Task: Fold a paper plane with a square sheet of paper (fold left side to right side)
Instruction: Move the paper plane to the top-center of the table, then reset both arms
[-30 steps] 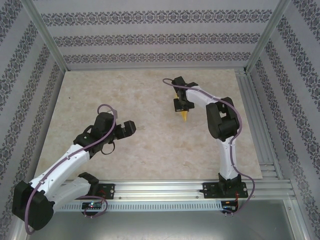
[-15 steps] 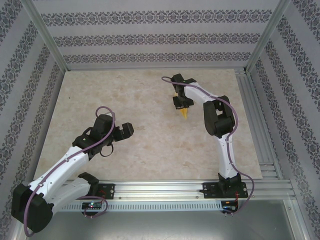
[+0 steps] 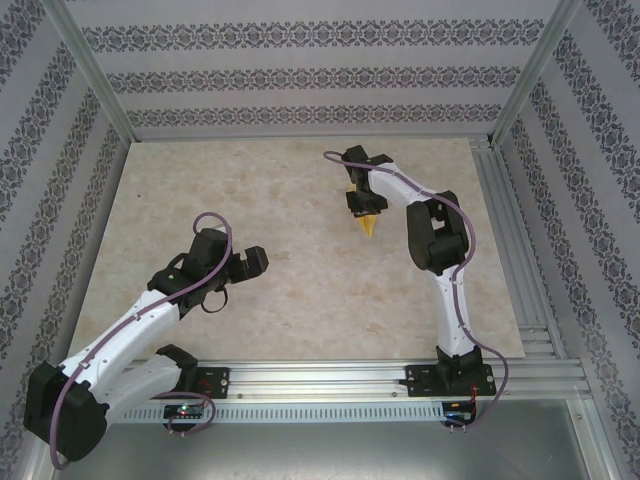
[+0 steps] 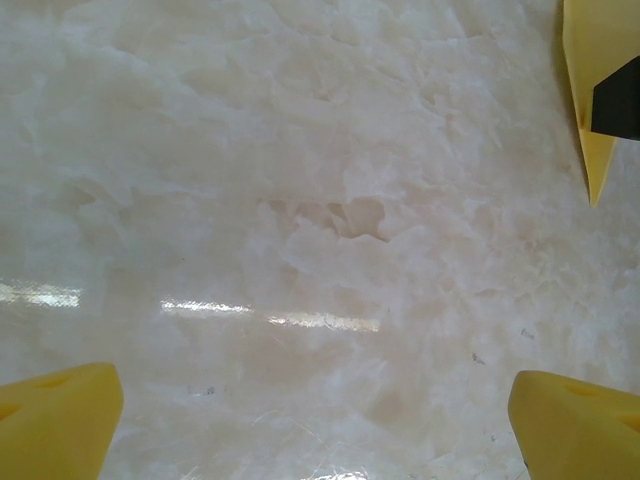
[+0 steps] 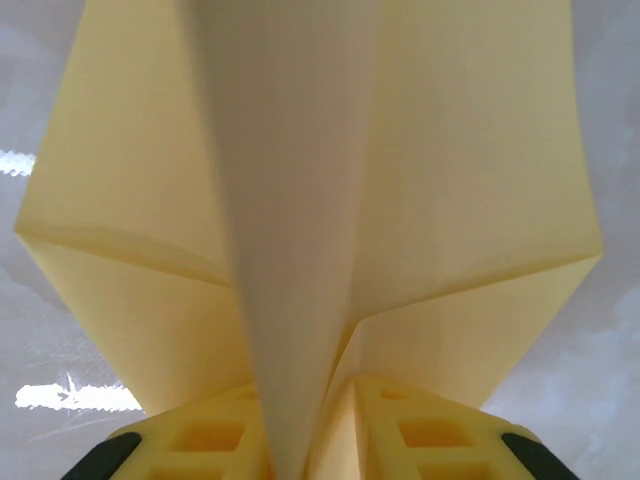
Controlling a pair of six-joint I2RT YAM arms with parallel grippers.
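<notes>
Over the marbled tabletop (image 3: 250, 200), the paper plane (image 5: 300, 200) pointed nearward from the right gripper (image 5: 305, 435), grip uncertain; the left gripper (image 4: 315, 410) gaped, farther off.

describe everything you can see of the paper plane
The paper plane is a narrow dart of thin, matte yellow-orange paper, its sharp tip pointing toward the near edge of the table. The right wrist view shows two flat wings spreading from a centre fold, a slanted crease across each. That fold sits between the yellow fingers of the right pincer, over the table's far right part. Whether it rests on the table is unclear.
</notes>
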